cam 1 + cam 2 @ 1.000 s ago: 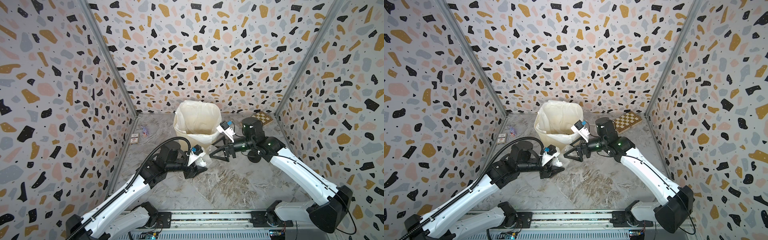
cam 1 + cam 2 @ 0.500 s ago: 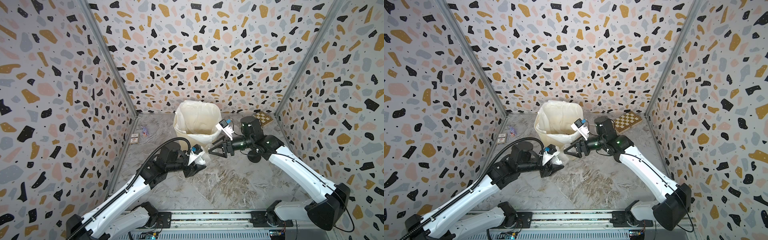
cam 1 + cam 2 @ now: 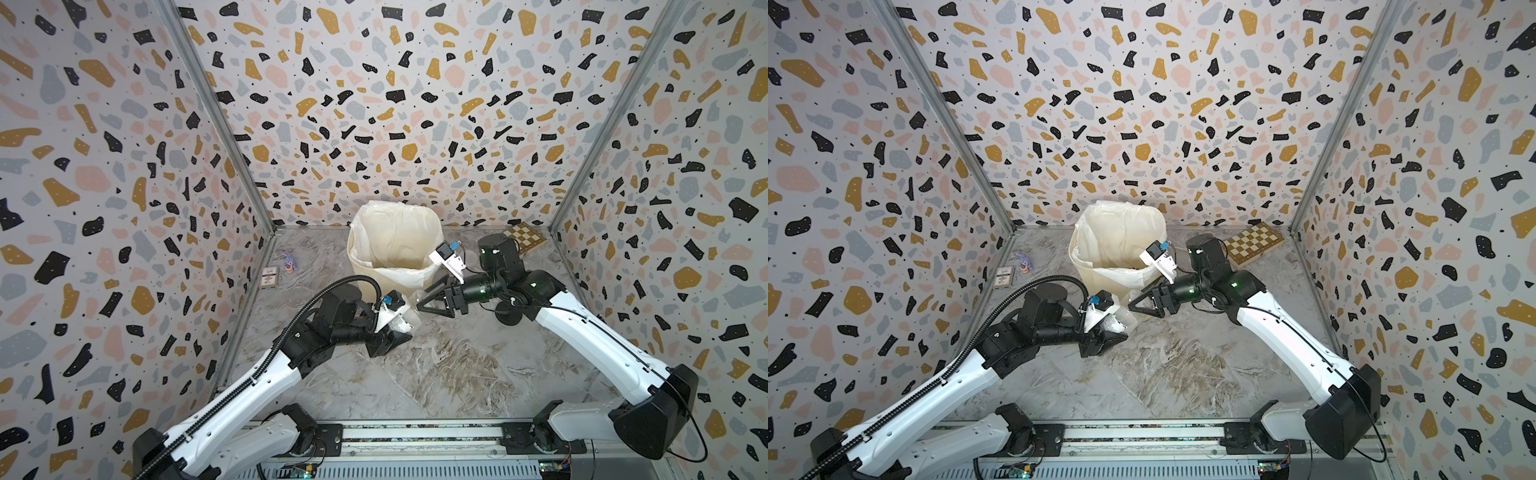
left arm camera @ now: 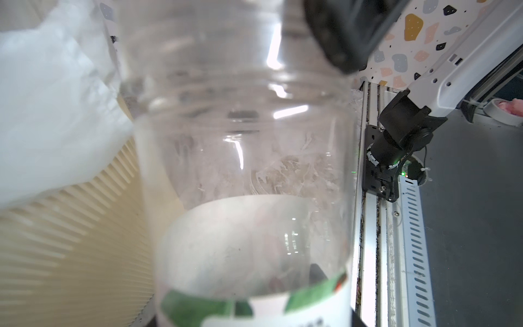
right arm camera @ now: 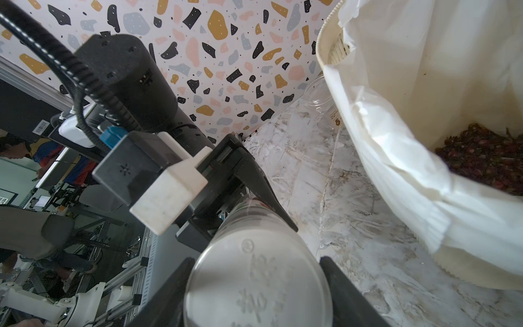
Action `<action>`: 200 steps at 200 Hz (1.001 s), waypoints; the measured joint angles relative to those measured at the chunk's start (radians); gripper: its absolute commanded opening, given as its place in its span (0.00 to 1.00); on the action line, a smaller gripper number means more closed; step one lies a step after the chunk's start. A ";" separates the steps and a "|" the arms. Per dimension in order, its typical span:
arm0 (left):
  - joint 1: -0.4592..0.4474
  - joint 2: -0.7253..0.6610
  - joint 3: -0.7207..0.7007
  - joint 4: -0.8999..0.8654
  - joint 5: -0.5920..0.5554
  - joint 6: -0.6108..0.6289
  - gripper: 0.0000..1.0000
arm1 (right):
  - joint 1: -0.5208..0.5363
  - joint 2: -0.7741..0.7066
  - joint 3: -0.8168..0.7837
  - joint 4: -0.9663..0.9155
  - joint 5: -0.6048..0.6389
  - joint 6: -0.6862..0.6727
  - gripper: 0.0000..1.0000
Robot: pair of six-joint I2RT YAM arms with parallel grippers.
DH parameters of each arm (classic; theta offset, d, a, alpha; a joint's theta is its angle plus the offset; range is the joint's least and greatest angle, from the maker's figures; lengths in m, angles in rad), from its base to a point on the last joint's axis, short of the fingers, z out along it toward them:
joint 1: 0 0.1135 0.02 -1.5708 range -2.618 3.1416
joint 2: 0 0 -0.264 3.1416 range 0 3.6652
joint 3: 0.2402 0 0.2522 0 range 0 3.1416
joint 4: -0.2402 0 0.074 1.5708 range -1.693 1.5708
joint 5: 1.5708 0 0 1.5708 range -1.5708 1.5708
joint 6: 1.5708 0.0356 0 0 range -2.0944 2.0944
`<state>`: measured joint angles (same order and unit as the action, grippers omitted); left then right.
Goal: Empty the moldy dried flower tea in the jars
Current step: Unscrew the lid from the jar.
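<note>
Right gripper (image 5: 257, 263), jaws flanking the lid (image 5: 254, 286) of the labelled jar (image 4: 243, 170) clamped opposite in the left gripper (image 3: 395, 332), firm contact undetermined; lid refitting judged in hand, next requiring full closure and screwing tight, bin (image 5: 322, 36) alongside.

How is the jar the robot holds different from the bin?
The jar is clear; the bin is cream and ribbed. The jar is small, held tilted; the bin is big, standing upright. The jar has a lid on; the bin is open, tea inside. Both are containers.
</note>
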<state>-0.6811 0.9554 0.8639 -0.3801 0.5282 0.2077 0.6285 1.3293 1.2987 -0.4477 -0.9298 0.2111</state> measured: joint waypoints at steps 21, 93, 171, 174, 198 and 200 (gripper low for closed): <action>0.004 0.000 0.000 -0.012 0.045 -0.011 0.54 | 0.000 -0.004 -0.007 -0.006 -0.035 -0.042 0.54; 0.036 0.032 0.039 -0.049 0.372 -0.074 0.55 | 0.000 -0.118 -0.095 0.053 -0.185 -0.240 0.53; 0.051 0.096 0.115 -0.168 0.593 -0.069 0.56 | -0.018 -0.144 -0.113 0.100 -0.317 -0.339 0.52; 0.051 0.096 0.115 -0.168 0.595 -0.068 0.56 | -0.021 -0.144 -0.113 0.101 -0.322 -0.339 0.51; 0.053 0.096 0.115 -0.172 0.599 -0.059 0.56 | -0.056 -0.144 -0.113 0.111 -0.369 -0.320 0.50; 0.055 0.096 0.115 -0.171 0.601 -0.057 0.56 | -0.060 -0.144 -0.113 0.112 -0.372 -0.319 0.50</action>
<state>-0.6266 1.0512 0.9787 -0.5514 1.1294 0.1505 0.5682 1.1854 1.1854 -0.3359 -1.3014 -0.1081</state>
